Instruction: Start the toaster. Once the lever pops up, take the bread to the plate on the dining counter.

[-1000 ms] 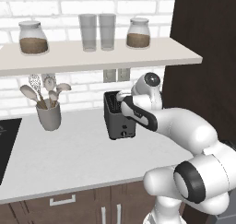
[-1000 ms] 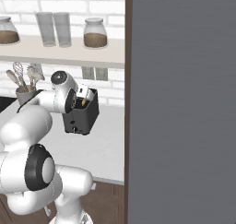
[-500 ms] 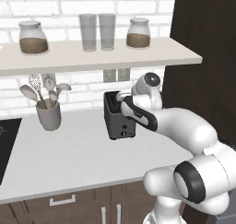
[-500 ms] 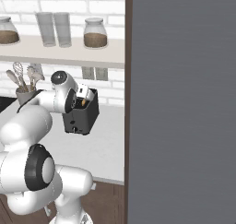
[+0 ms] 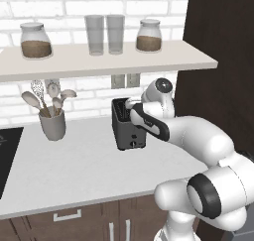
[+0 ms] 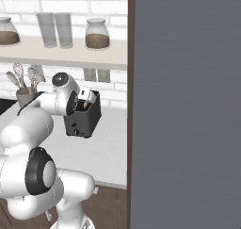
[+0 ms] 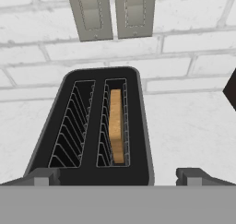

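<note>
The dark grey toaster [image 5: 127,132] [image 6: 83,122] stands on the white worktop against the brick wall. From above, the toaster [image 7: 138,126] shows two slots. The golden bread [image 7: 116,126] stands on edge, sunk in the right-hand slot, and a bit of the bread [image 6: 86,104] peeks out in the right base view. My gripper [image 7: 117,176] [image 5: 133,114] [image 6: 84,97] hovers just above the toaster's near end, open, fingers spread less wide than the toaster and holding nothing. A small dark knob [image 5: 133,144] sits low on the toaster's front. The plate and the dining counter are out of view.
A grey utensil cup [image 5: 52,123] with spoons stands left of the toaster. Overhead, a shelf [image 5: 99,61] carries jars and two glasses. A tall dark cabinet [image 5: 223,61] walls off the right side. A black cooktop [image 5: 7,155] lies at the far left. Wall outlets [image 7: 113,11] sit behind the toaster.
</note>
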